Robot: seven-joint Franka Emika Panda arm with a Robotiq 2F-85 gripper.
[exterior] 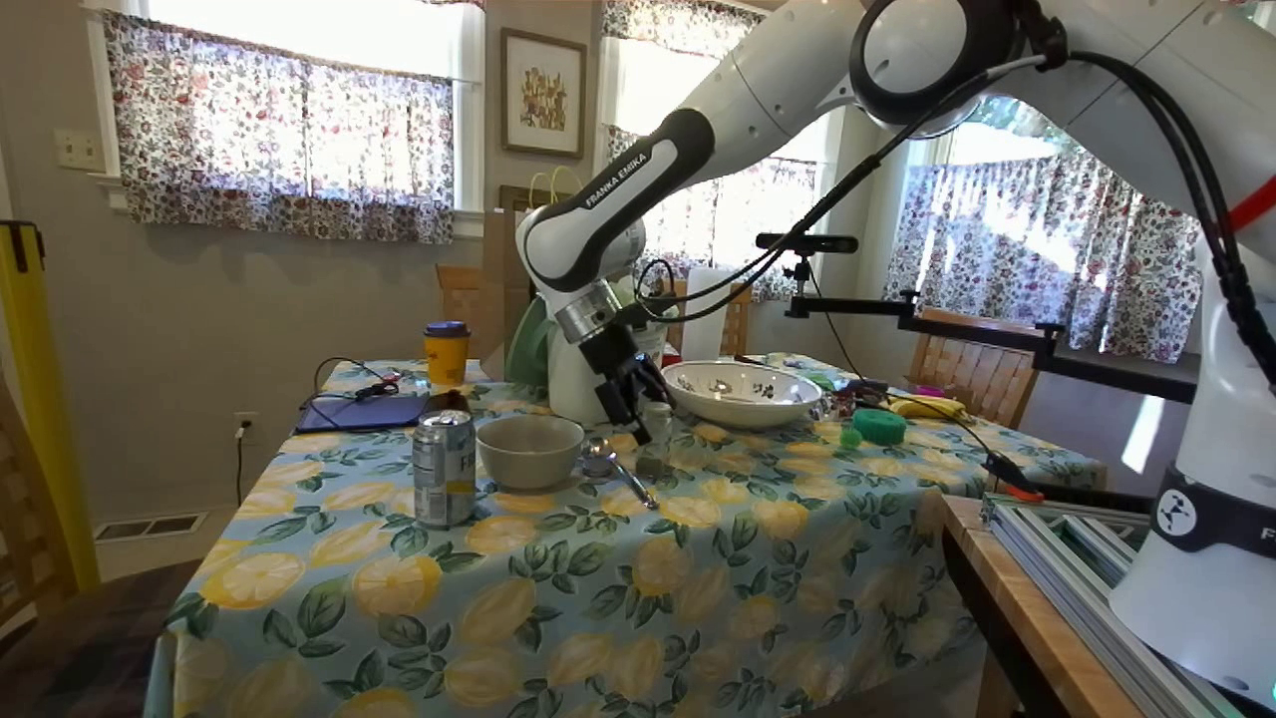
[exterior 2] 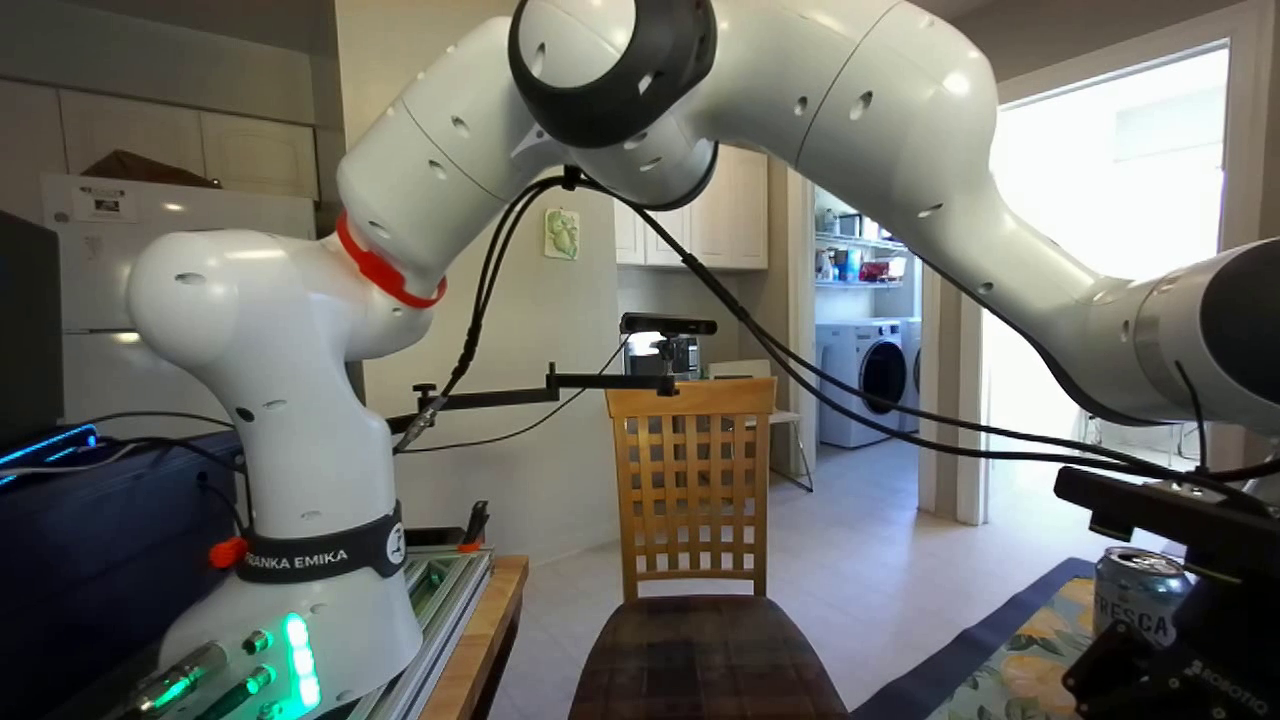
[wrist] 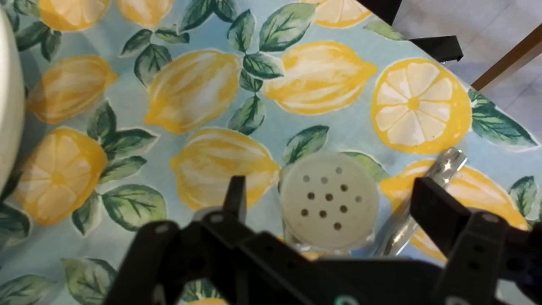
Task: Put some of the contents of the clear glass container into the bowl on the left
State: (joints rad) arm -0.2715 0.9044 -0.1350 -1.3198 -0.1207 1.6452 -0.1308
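In an exterior view, the clear glass container [exterior: 657, 431] is at the tips of the tilted gripper [exterior: 650, 411]; the grey bowl [exterior: 529, 454], probable target, is picture-left of it. In an exterior view, a can [exterior 2: 1135, 600] is seen behind the gripper, opening not readable. Wrist view: fingers [wrist: 440, 212] spread, perforated lid [wrist: 329, 201] roughly centred between, spoon [wrist: 400, 235] beside one. Container should be gripped below the lid, spoon left unpinched, tipping done only over the bowl.

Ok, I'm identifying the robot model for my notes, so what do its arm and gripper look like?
The arm is glossy white and rounded, with black joint trim, a red band, external black cables, a silver wrist collar and FRANKA EMIKA lettering. The gripper is black and angular, with two fingers; ROBOTIQ lettering shows on it in an exterior view.
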